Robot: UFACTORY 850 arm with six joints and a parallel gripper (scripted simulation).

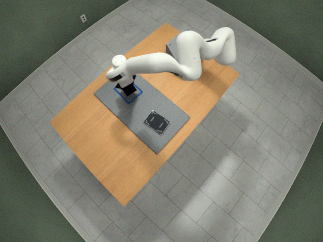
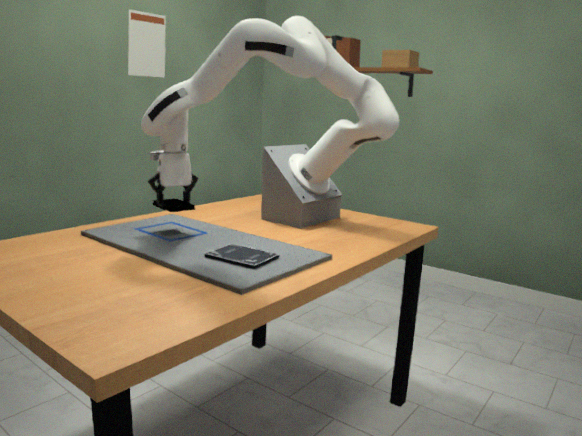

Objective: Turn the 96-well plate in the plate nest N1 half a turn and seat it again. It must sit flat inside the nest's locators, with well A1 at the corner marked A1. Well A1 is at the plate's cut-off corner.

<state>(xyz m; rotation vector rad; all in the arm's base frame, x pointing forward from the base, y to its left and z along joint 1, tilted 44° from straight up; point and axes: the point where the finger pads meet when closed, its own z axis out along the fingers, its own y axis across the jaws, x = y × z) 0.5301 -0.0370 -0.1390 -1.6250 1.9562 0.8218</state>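
My gripper is shut on the dark 96-well plate and holds it level in the air above the blue-outlined rectangle on the grey mat. From above, the plate shows under the wrist, over the blue outline. The plate's cut-off corner is too small to make out. The plate nest N1 is a dark flat base with white corner locators, lying on the mat towards its right end. Nothing sits in the nest.
The grey mat lies across the wooden table. The arm's grey wedge base stands at the table's back. A shelf with boxes and a poster hang on the walls, away from the table.
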